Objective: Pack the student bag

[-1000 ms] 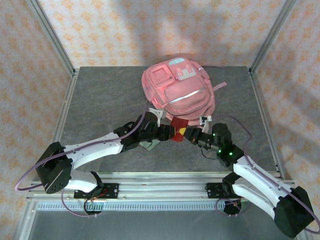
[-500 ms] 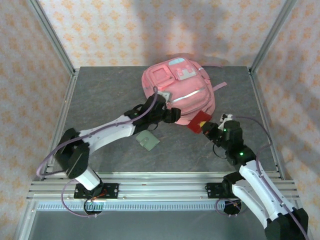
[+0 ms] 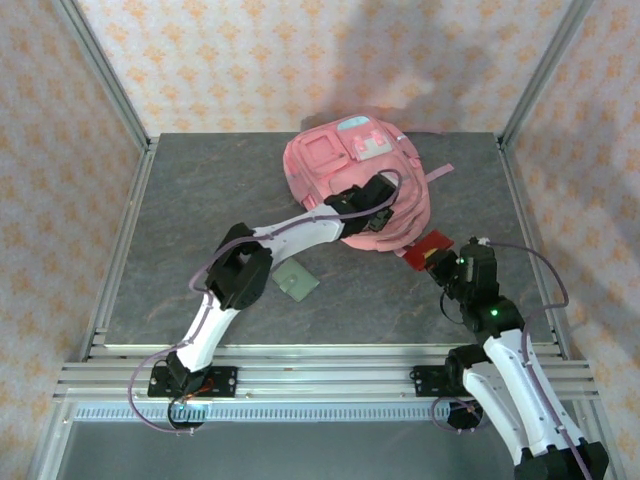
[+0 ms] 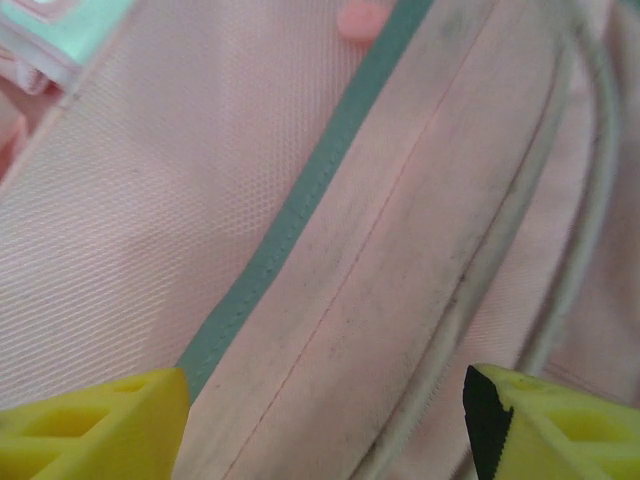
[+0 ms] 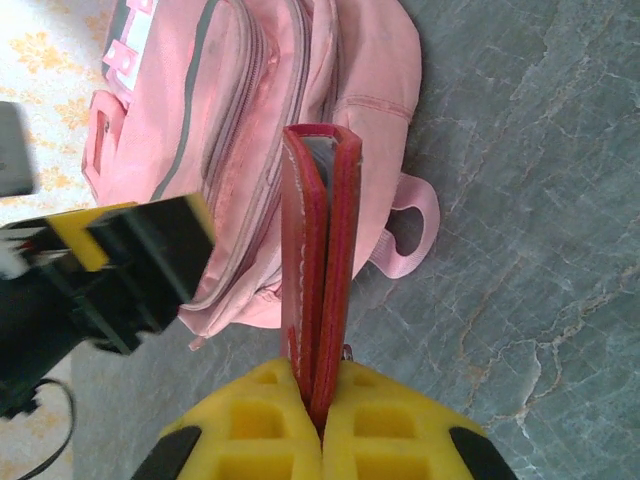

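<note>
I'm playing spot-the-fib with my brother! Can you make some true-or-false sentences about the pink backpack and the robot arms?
1. The big pink fabric backpack lies on the grey stone-look table. True.
2. The right tool is shut on a thin red book. True.
3. The left tool grips the red book. False: it is open over the backpack, gripping nothing.
4. The small pale green square pad sits on top of the backpack. False: it lies on the table beside the left arm.

Bag (image 3: 335,170) laid on table (image 3: 200,210).
Left gripper (image 3: 375,222) is placed over it; a red book (image 3: 427,245) is held beside it by the right gripper (image 3: 443,259).
</note>
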